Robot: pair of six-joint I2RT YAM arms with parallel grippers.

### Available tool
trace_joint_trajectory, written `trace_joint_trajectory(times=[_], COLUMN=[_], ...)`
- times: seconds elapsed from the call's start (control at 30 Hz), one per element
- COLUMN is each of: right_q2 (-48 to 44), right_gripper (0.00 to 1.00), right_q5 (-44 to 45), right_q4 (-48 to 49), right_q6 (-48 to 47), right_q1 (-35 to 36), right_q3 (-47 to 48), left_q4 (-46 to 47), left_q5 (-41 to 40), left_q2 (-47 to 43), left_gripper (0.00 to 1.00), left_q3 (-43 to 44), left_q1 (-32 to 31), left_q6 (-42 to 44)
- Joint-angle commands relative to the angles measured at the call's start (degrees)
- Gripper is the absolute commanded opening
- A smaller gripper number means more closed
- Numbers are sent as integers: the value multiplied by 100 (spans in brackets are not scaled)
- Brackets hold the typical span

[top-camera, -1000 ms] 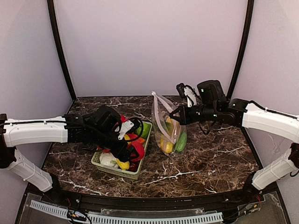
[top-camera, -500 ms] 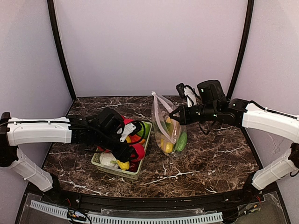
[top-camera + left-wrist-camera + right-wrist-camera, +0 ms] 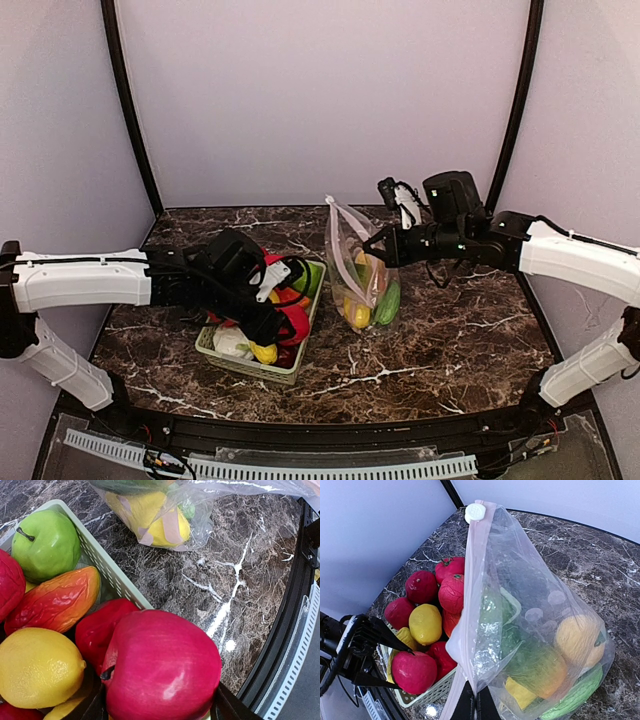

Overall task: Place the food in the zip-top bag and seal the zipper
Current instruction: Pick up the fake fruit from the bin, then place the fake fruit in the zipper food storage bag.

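Clamps an apple (image 3: 160, 670) in the left gripper (image 3: 405, 669), low over the basket (image 3: 107, 570). Pinches the bag (image 3: 530, 605) by its edge in the right gripper (image 3: 472, 700), zipper (image 3: 475, 555) running up from the fingers. Risks dropping the glossy apple from a wide-stretched grip, or knocking the bag out of that pinch.

This is a robotics lab test booth rather than a home or kitchen. A white left arm (image 3: 80, 282) and right arm (image 3: 585, 258) are mounted at the near edge of a marble-patterned table (image 3: 450, 345), closed in by plain lilac walls (image 3: 320, 100) and curved black poles (image 3: 128, 110). A slotted cable duct (image 3: 270, 466) runs along the front, and the toy fruit (image 3: 47, 542) is glossy plastic.
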Motion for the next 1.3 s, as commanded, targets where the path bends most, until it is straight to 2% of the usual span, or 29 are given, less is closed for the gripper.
trace_joint_trajectory(times=[0.0, 0.23, 0.5, 0.83, 1.13, 1.27], right_q2=[-168, -197, -282, -435, -359, -351], right_gripper=[0, 0, 0, 0, 0, 0], right_q5=[4, -146, -549, -704, -799, -788], right_q4=[162, 215, 385, 483, 545, 545], right_q6=[-56, -99, -134, -82, -114, -106], right_q1=[-22, -22, -14, -11, -14, -13], right_q3=[49, 55, -2, -127, -90, -90], left_q4=[-157, 119, 1053, 300, 607, 542], left_q5=[-17, 79, 169, -256, -26, -103], left_q2=[-518, -634, 182, 1356, 1692, 1866], left_gripper=[55, 54, 53, 52, 52, 56], left_q3=[441, 1219, 2005, 2995, 3205, 3313], left_q1=[-33, -28, 13, 193, 205, 235], left_q6=[-114, -280, -622, -899, -1066, -1215])
